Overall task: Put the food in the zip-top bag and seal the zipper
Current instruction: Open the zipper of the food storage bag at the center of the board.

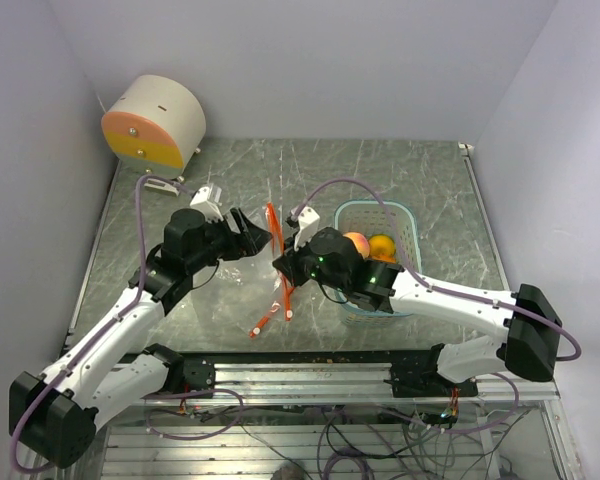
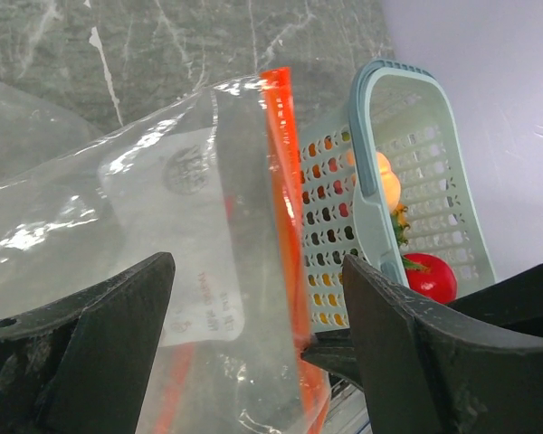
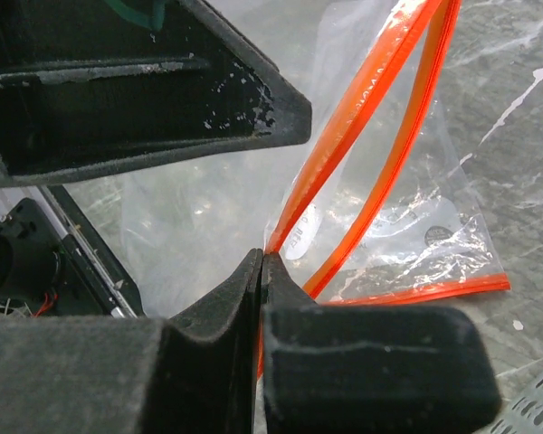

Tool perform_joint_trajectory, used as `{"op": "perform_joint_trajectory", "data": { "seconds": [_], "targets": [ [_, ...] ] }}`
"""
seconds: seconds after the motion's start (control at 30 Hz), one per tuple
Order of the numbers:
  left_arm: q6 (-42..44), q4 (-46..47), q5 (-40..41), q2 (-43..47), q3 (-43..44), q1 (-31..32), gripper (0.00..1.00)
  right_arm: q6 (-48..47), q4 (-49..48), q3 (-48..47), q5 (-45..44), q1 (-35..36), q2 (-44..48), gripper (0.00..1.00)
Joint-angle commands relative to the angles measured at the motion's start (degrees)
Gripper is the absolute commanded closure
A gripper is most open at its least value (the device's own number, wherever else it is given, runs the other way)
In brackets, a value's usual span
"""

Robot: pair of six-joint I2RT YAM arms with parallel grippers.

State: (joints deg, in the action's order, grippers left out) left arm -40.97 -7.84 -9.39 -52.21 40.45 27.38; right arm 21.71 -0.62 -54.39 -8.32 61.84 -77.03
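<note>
Where the two arms reach out from the near edge, a grey-green marble-patterned tabletop [image 1: 420, 190] runs back to plain pale walls [image 1: 310, 60] that close it in on three sides. A round white drum-shaped object [image 1: 155, 120] with an orange and yellow face sits in the far left corner, its underside out of sight.

The clear zip-top bag [image 2: 163, 208] stands on edge near the middle of the tabletop, between the two arms. From above, its film nearly vanishes against the stone. Only its orange zipper strip [image 1: 273, 225] reads clearly there. The print on the film is too small to read.

The right pincer [image 3: 261, 260] is closed tight, its fingers meeting on that strip, which curves up and away in two lines with the mouth parted. The left pincer [image 2: 258, 271] is spread wide, one finger on each side of the bag's edge. Whether either finger touches the film cannot be told.

The food is in the pale teal slatted basket [image 1: 405, 215], just right of the bag. From above, a peach [image 1: 357, 243] and an orange fruit [image 1: 381, 245] show, while the right arm covers the basket's near part. The left wrist view adds a red tomato [image 2: 432, 277] and a scrap of green leaf [image 2: 400, 221], both partly hidden by the basket's rim.
</note>
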Motion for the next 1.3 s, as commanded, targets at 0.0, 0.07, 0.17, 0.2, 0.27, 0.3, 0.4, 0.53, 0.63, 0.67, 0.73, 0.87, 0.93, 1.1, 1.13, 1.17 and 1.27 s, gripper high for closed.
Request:
{"op": "perform_joint_trajectory", "data": {
  "seconds": [0.0, 0.07, 0.17, 0.2, 0.27, 0.3, 0.4, 0.53, 0.63, 0.67, 0.73, 0.87, 0.93, 1.1, 1.13, 1.17, 1.27],
  "targets": [
    [-0.4, 4.6, -1.9, -0.5, 2.2, 1.3, 0.14, -1.2, -1.2, -2.6, -0.1, 0.6, -1.2, 1.00],
    [-0.5, 5.0, -1.5, -0.5, 2.3, 2.0, 0.13, -1.2, -1.5, -2.6, -0.1, 0.7, -1.5, 1.00],
    [0.2, 4.2, -0.7, -0.9, 2.7, 3.2, 0.13, -1.1, -1.7, -2.6, -0.3, 0.8, -1.5, 1.00],
    [0.5, 3.9, -0.1, -1.1, 2.8, 3.5, 0.13, -1.2, -1.8, -2.6, -0.3, 0.9, -1.5, 1.00],
    [0.9, 3.0, 1.0, -1.8, 2.8, 4.3, 0.15, -1.4, -1.7, -2.7, -0.3, 0.9, -1.3, 1.00],
    [1.2, 2.7, 1.8, -2.1, 2.9, 4.7, 0.17, -1.4, -1.7, -2.6, -0.2, 0.9, -1.3, 1.00],
    [2.0, 1.2, 4.8, -3.5, 3.6, 6.3, 0.25, -1.6, -1.5, -2.6, 0.0, 1.2, -1.2, 1.00],
    [3.5, -0.7, 10.6, -5.2, 4.6, 8.7, 0.30, -1.7, -1.5, -2.6, -0.3, 1.7, -0.6, 1.00],
    [4.4, -1.5, 13.5, -6.6, 5.3, 10.5, 0.31, -1.9, -1.2, -2.6, -0.5, 1.9, -0.2, 1.00],
    [4.6, -1.5, 14.2, -7.1, 5.4, 11.0, 0.31, -2.0, -1.1, -2.6, -0.5, 2.0, -0.1, 1.00],
    [4.8, -1.6, 15.2, -8.1, 5.6, 11.8, 0.34, -2.2, -1.0, -2.6, -0.8, 2.1, 0.2, 1.00],
    [5.6, -1.8, 17.8, -9.5, 5.8, 13.4, 0.46, -2.2, -0.8, -2.6, -1.3, 2.3, 1.1, 1.00],
    [6.0, -1.6, 18.6, -9.9, 5.5, 13.6, 0.56, -2.2, -0.7, -2.6, -1.5, 2.3, 1.5, 1.00],
    [5.9, 0.5, 17.2, -10.9, 4.5, 13.8, 0.92, -2.2, -0.2, -2.6, -2.0, 2.5, 1.9, 1.00],
    [6.0, 0.5, 17.5, -10.9, 4.4, 13.8, 0.93, -2.2, 0.0, -2.6, -2.2, 2.5, 2.0, 1.00],
    [6.1, 0.3, 17.9, -10.7, 4.4, 13.8, 0.93, -2.2, 0.2, -2.6, -2.5, 2.5, 2.2, 1.00],
    [6.7, -1.2, 20.6, -9.1, 4.4, 13.8, 0.93, -1.8, 1.8, -2.6, -5.0, 2.5, 3.5, 1.00]
  ]
}}
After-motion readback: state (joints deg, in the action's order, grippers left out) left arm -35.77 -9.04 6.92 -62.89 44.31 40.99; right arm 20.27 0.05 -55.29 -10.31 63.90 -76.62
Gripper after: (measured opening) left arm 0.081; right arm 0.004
